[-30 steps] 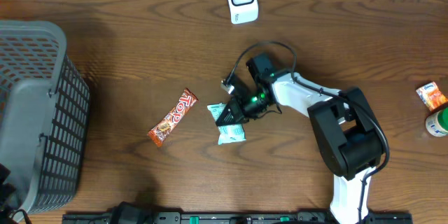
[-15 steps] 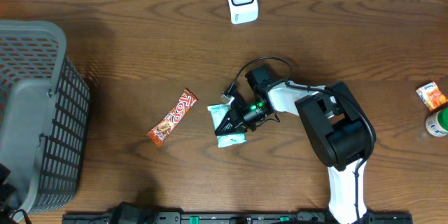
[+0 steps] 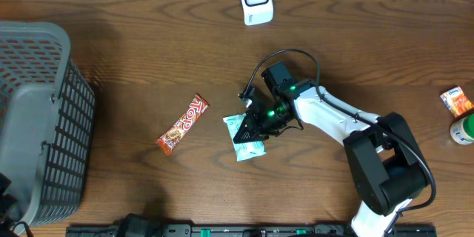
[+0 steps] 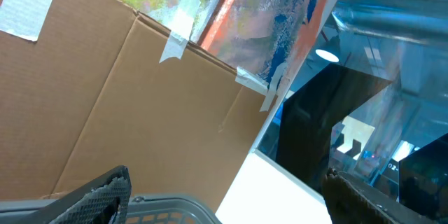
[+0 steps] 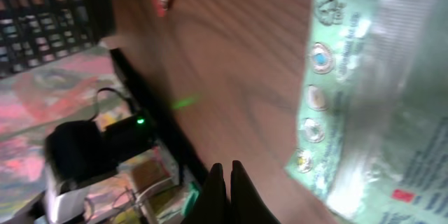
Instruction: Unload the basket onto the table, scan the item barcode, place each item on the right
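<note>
Two hazards. Fingers of right gripper pressed together on nothing, poised over green packet near centre; left gripper spread wide. Shut so, could only shove packet aside, leaving barcode unseen by scanner at twelve o'clock.

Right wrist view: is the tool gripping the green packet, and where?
Nothing is held: the right tool is shut on itself, with the green packet lying beside it on the table.

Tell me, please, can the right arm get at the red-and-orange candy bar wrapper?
Probably yes: only bare brown wooden table lies between its shut fingers and the candy bar wrapper.
</note>
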`<action>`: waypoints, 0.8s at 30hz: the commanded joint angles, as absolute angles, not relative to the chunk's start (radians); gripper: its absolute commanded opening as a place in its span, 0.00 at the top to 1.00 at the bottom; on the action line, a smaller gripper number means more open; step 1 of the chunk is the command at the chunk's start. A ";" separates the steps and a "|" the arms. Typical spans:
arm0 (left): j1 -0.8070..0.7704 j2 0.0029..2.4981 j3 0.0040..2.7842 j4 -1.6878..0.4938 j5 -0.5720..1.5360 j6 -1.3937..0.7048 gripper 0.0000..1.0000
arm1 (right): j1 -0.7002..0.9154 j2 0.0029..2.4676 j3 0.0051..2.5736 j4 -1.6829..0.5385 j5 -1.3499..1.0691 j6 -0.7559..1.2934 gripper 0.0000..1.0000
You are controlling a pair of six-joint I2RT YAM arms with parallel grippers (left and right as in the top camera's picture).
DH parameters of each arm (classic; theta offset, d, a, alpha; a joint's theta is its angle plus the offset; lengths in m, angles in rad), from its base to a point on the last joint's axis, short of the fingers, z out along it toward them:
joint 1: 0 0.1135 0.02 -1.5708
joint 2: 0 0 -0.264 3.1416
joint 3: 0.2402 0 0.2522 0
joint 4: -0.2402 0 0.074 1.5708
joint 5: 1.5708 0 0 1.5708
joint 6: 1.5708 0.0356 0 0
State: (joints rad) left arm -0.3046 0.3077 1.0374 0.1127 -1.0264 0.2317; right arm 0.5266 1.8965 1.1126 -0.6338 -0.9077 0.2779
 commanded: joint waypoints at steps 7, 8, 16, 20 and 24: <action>-0.306 0.317 1.032 0.117 -1.028 0.223 0.12 | 0.557 2.088 0.960 -0.474 -0.860 0.310 0.99; -0.306 0.317 1.032 0.117 -1.028 0.223 0.12 | 0.557 2.106 0.960 -0.475 -0.850 0.310 0.99; -0.306 0.317 1.032 0.117 -1.028 0.223 0.12 | 0.558 2.022 1.029 -0.632 -0.792 0.242 0.99; -0.306 0.317 1.032 0.117 -1.028 0.223 0.12 | 0.569 1.902 1.062 -0.689 -0.688 0.276 0.99; -0.306 0.317 1.032 0.117 -1.028 0.223 0.12 | 0.625 1.847 1.062 -0.685 -0.651 0.307 0.98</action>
State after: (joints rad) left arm -0.3046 0.3077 1.0374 0.1123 -1.0264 0.2317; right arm 0.5755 1.8935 1.0481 -0.6868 -0.7444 0.2680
